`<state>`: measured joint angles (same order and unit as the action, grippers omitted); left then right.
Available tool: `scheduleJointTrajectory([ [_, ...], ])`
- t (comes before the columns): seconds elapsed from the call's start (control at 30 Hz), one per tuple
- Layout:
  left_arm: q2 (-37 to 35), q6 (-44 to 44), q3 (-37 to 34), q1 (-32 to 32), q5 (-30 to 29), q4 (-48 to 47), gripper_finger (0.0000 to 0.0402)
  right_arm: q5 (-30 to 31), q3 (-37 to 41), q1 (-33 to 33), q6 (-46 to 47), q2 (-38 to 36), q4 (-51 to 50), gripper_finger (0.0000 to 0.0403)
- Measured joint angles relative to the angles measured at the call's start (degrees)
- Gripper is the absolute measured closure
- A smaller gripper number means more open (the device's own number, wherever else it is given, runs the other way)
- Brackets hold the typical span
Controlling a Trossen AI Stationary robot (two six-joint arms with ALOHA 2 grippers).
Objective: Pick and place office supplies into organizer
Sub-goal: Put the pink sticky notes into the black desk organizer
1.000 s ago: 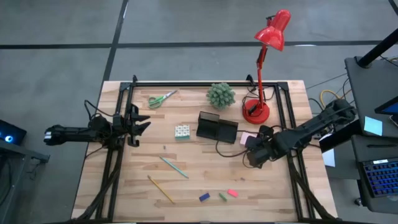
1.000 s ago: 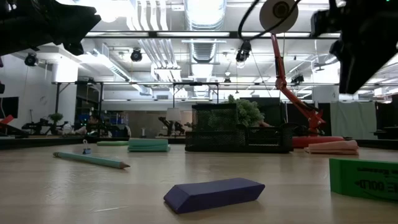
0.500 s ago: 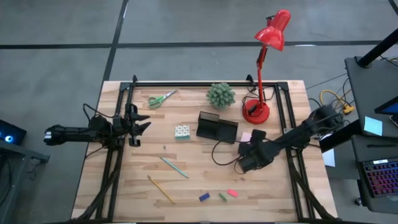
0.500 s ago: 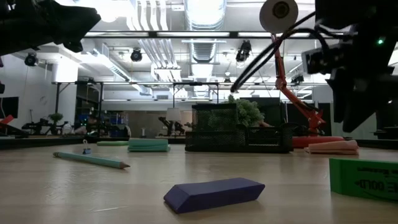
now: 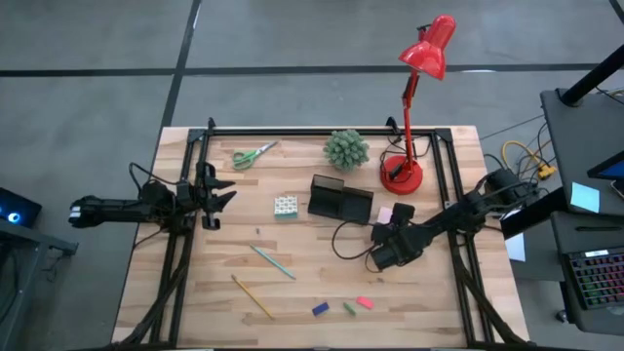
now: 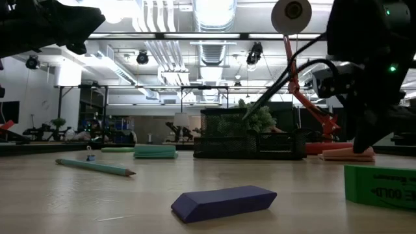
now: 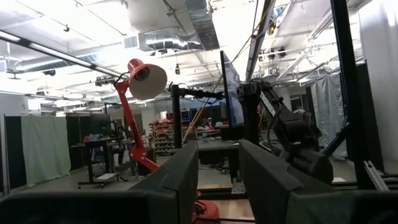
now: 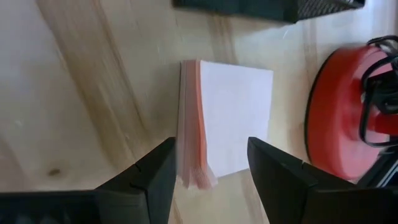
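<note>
Right gripper (image 5: 387,255) hangs low over the worktop just beside the pink pad (image 8: 227,121), near the right edge; fingers (image 8: 155,180) spread, straddling the pad's near edge in the wrist view, holding nothing. Whether they touch the pad can't be told. Right arm reaches in from the right edge, stretched low and diagonal toward the middle.

Pad lies flat between the organizer (image 5: 340,200) and the lamp (image 5: 413,107) base, stacked side showing pink, top sheet pale.

Left gripper (image 5: 219,193) waits over the left edge, arm level, pointing toward the table middle; fingers (image 7: 177,180) apart, empty.

Organizer sits mid-table toward the far edge, long axis across the table, with the plant (image 5: 346,149) just behind it.

Scissors (image 5: 253,155) near the far-left corner, long axis diagonal, blades toward the far edge. Dotted cube (image 5: 285,206) just left of the organizer. Teal pen (image 5: 272,261) left of centre, diagonal, running from far-left to near-right. Pencil (image 5: 253,296) nearer the front edge, the same slant.

Three small pieces in a row near the front edge: blue (image 5: 320,309), green (image 5: 349,308), pink (image 5: 365,302). In the low view the blue one (image 6: 223,202) lies flat, long axis across the frame, and the green one (image 6: 380,185) reads "GOLD", upside down.
</note>
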<state>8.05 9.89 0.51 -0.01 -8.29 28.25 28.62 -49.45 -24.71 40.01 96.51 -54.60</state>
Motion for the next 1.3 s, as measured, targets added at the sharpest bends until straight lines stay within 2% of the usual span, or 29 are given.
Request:
scheduleJointTrajectory([
  [0.27, 0.02, 0.02, 0.00, -0.01, 0.02, -0.02, 0.0296, -0.06, 3.61, 0.28, 2.04, -0.55, 2.74, 0.0216],
  [0.6, 0.04, 0.01, 0.00, -0.02, 0.02, -0.13, 0.0296, -0.30, 4.18, 0.48, 3.01, -0.61, 3.84, 0.0228],
  [0.83, 0.04, 0.00, 0.00, -0.02, 0.02, -0.11, 0.0296, -0.83, 4.73, 1.05, 1.64, -0.70, 5.52, 0.0272],
  [1.2, 0.04, 0.00, 0.00, -0.02, 0.02, 0.02, 0.0296, -3.25, 4.83, 1.68, 1.55, -0.59, 6.15, 0.0373],
  [1.3, 0.04, 0.00, 0.00, -0.02, 0.02, 0.00, 0.0296, -3.95, 4.95, 2.26, 1.55, -0.59, 6.04, 0.0390],
])
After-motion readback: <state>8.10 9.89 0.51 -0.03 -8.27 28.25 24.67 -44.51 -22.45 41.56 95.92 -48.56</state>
